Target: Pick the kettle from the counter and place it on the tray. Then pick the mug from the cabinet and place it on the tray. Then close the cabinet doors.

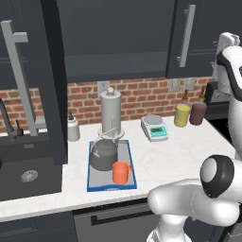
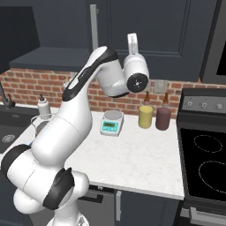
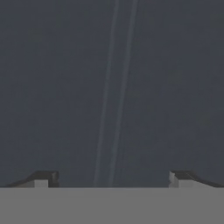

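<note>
- Left base view: the kettle (image 1: 103, 155) sits on the tray (image 1: 93, 183), and the orange mug (image 1: 121, 172) stands on the same tray, just in front of the kettle and touching it or nearly so. The tray lies on the white counter (image 1: 179, 153), right of the black sink (image 1: 26, 170). Behind the tray stands the paper-towel roll (image 1: 110, 112); further right are a small kitchen scale (image 1: 154, 127), a yellow jar (image 1: 182, 115) and a dark red jar (image 1: 198, 113). One of the cabinet doors (image 1: 30, 71) is swung open on the left; the right-hand door (image 1: 196, 35) looks shut, with its bar handle (image 1: 186, 35) upright.
- Right base view: my arm (image 2: 86, 88) reaches up so that my wrist is in front of the upper cabinet (image 2: 172, 37), beside a vertical door handle (image 2: 93, 24). The stove (image 2: 205, 154) is at the right.
- Hand view: my gripper (image 3: 109, 179) is spread wide with nothing between the fingertips (image 3: 43, 178), facing a dark cabinet panel (image 3: 57, 87) very close, crossed by a pale vertical line.
</note>
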Motion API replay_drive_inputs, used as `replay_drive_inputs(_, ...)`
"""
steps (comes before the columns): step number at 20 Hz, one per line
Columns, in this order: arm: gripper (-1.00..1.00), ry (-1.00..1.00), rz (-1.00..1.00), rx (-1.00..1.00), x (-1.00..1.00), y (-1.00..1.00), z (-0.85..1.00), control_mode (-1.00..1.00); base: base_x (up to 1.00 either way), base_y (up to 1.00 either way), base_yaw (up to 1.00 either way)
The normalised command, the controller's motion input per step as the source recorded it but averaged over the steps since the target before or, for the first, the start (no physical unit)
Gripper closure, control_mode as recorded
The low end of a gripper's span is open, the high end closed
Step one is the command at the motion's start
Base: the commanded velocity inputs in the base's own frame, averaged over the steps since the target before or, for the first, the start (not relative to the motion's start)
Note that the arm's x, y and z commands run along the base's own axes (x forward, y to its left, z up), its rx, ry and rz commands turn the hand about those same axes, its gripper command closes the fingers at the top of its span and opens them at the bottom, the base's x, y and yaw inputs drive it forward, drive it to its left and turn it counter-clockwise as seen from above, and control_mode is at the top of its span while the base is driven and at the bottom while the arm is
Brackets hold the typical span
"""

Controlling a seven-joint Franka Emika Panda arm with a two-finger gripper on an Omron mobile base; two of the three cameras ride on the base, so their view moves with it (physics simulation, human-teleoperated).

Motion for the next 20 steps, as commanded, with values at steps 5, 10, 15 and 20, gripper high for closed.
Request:
replay_drive_inputs(5, -1.00, 0.00, -0.02, 0.03, 0.48, 0.29, 0.00, -1.00, 0.00, 0.00, 0.00)
replay_drive_inputs(10, -1.00, 0.00, -0.02, 0.03, 0.41, 0.22, -0.01, -1.00, 0.00, 0.00, 0.00)
replay_drive_inputs(15, -1.00, -0.02, -0.01, 0.03, 0.28, 0.20, -0.07, -1.00, 0.00, 0.00, 0.00)
replay_drive_inputs(20, -1.00, -0.03, -0.01, 0.01, 0.01, 0.11, -0.01, -1.00, 0.00, 0.00, 0.00)
